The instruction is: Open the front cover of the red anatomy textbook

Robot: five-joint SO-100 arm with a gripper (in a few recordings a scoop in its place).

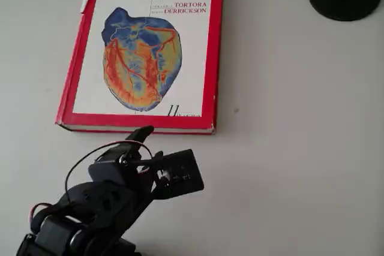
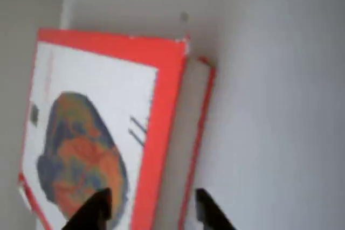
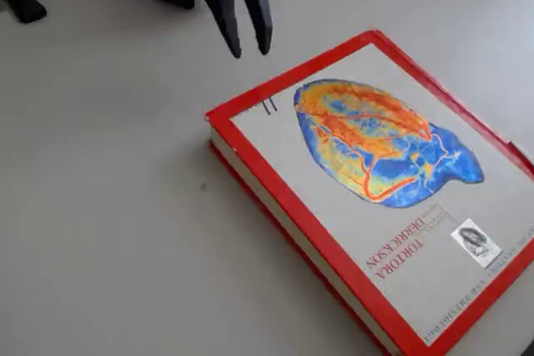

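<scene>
Book, the red anatomy text, lies flat and shut on the table just beyond the jaws, its page edge and nearest corner turned toward them, likely so a finger can catch under the board. Its front cover, heart picture up, rests closed on the pages. The gripper hangs above that corner, jaws slightly parted and holding nothing; no containers are in play.

Smooth, glossy board front cover on the red anatomy textbook; matt pale table; matt black plastic gripper.
</scene>
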